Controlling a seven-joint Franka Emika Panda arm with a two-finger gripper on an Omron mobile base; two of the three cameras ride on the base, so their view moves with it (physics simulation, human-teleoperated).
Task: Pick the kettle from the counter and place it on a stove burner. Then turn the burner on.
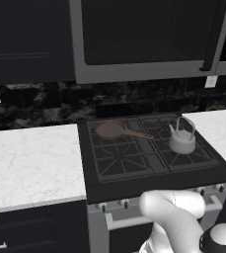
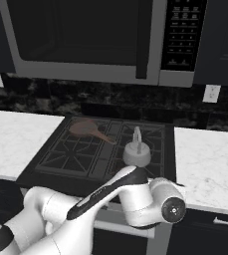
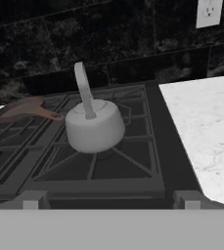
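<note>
The silver-grey kettle (image 1: pixel 182 141) (image 2: pixel 136 154) (image 3: pixel 94 127) stands upright on a right-hand stove burner (image 3: pixel 103 163) of the black cooktop, its loop handle up. The white marble counter (image 1: pixel 222 129) (image 2: pixel 210 164) (image 3: pixel 206 122) runs to the right of the stove. My gripper (image 3: pixel 108 202) hangs low in front of the stove's front edge and faces the kettle. It is open, its fingertips (image 3: pixel 30 200) set wide apart, with nothing between them and a clear gap to the kettle.
A copper-brown long-handled pan (image 1: pixel 112 131) (image 2: pixel 85 128) (image 3: pixel 23 108) lies on the rear left burner. Stove knobs (image 1: pixel 124 202) line the front panel. A microwave (image 2: pixel 85 40) hangs above. More counter (image 1: pixel 30 163) lies left of the stove. My arm (image 2: pixel 110 199) crosses in front.
</note>
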